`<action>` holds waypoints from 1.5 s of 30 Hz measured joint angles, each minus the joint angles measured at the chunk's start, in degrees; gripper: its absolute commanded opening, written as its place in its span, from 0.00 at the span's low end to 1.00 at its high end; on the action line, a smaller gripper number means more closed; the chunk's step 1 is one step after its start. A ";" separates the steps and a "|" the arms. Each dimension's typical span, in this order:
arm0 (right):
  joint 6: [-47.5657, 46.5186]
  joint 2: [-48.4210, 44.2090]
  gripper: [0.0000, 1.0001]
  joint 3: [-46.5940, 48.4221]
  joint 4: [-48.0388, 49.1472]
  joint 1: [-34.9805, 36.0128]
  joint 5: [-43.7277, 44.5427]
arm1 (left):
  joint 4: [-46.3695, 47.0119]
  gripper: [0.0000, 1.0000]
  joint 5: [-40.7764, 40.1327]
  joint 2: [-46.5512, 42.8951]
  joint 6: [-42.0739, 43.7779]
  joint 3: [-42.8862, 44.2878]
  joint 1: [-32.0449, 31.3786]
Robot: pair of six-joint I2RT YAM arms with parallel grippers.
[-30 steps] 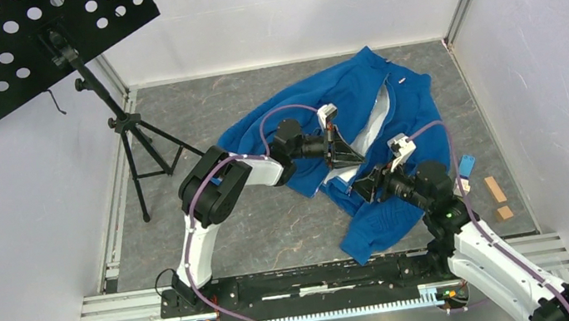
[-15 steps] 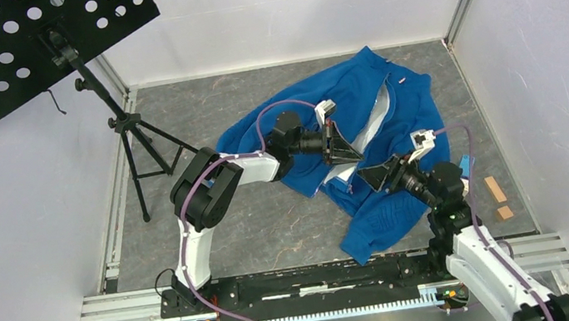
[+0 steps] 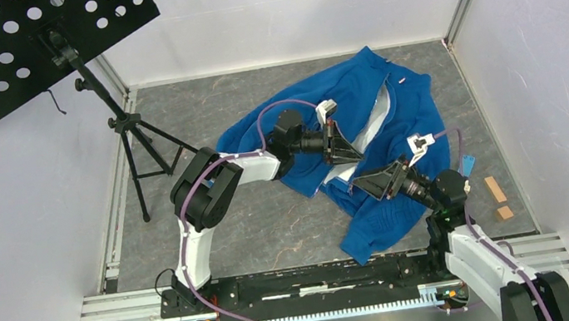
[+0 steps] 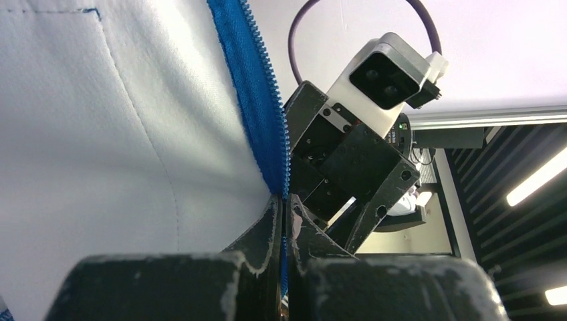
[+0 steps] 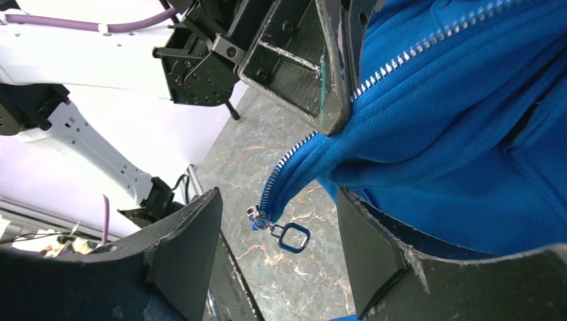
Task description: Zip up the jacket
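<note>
The royal-blue jacket (image 3: 379, 109) lies open on the floor, its pale lining (image 4: 120, 134) showing. My left gripper (image 3: 344, 150) is shut on the jacket's zipper edge (image 4: 271, 120) and holds it lifted; the toothed tape runs between its closed fingers (image 4: 284, 221). My right gripper (image 3: 374, 184) is open just below it, near the jacket's lower front. In the right wrist view the metal slider (image 5: 257, 215) and its blue ring pull (image 5: 293, 237) hang free between my open right fingers (image 5: 187, 247), touching neither. The left gripper's fingers (image 5: 301, 60) show above, clamped on the fleece.
A black music stand (image 3: 37, 36) on a tripod (image 3: 135, 139) stands at the back left. Two wooden blocks (image 3: 495, 190) and a small blue object (image 3: 466, 164) lie at the right by the wall. White walls close in three sides.
My right wrist has swung back to the right and risen a little; its gripper stays by the jacket's lower front. My left gripper shifted slightly away, still holding the zipper edge.
</note>
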 measured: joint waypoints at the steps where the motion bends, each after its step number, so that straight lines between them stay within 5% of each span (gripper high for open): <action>1: 0.61 0.90 0.66 0.00 1.16 0.00 -0.28 | 0.04 0.02 0.00 0.00 0.00 0.26 -0.04; 5: 2.78 3.52 0.44 0.00 5.05 0.00 -0.83 | 0.02 0.02 0.00 0.00 -0.02 0.59 -0.48; 13: 9.09 8.04 0.21 0.00 13.90 -0.04 -1.07 | 0.00 0.02 0.35 0.00 0.00 0.59 -1.60; 17: 10.73 9.90 0.00 0.00 15.69 -0.11 -1.46 | -0.42 0.03 0.52 -0.11 0.26 0.59 -1.60; 24: 11.17 11.54 0.00 0.00 15.89 -0.11 -3.37 | -13.55 0.58 -1.57 -4.11 10.23 1.07 -1.88; 29: 10.78 11.98 0.00 0.00 14.99 -0.11 -3.87 | -34.32 0.68 -10.86 -9.86 24.57 3.54 -3.85; 36: 8.87 11.96 0.00 -0.07 10.99 -0.09 -4.74 | -50.99 0.55 -22.95 -12.35 34.84 7.69 -6.91; 40: 6.29 9.97 0.01 -0.07 7.13 -0.02 -4.74 | -56.46 0.33 -25.79 -11.08 37.75 9.53 -7.89; 45: 1.38 7.23 0.30 -0.07 -1.07 0.02 -4.59 | -60.54 0.10 -26.08 -9.53 40.39 11.65 -7.93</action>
